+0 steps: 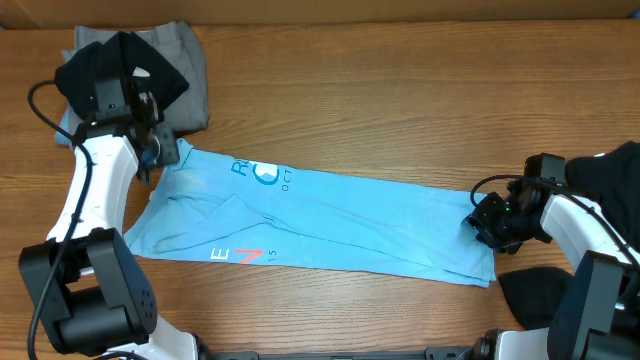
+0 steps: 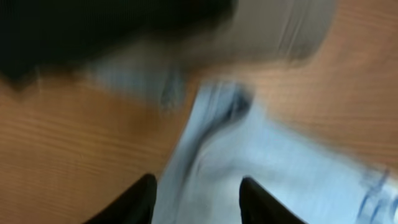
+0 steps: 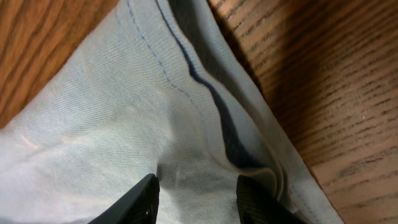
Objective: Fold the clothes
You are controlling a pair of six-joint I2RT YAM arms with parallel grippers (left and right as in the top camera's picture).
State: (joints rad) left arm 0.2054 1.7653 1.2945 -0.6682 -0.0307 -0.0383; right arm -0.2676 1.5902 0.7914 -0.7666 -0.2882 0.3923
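Overhead: a sky-blue T-shirt [image 1: 330, 215] lies stretched across mid-frame on the tabletop [image 1: 400, 100], left tool [image 1: 155, 150] and right tool [image 1: 480, 220] at opposite ends, likely spreading it flat for folding. Left wrist, blurred: jaws parted above cloth. Right wrist: jaws parted, hem beneath, unpinched.

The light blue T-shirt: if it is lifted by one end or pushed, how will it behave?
Probably floppy: the T-shirt lies flat with soft wrinkles, so a lifted end would likely sag. It looks thin and light in the right wrist view. Pushed on the wooden table, it may bunch rather than slide.
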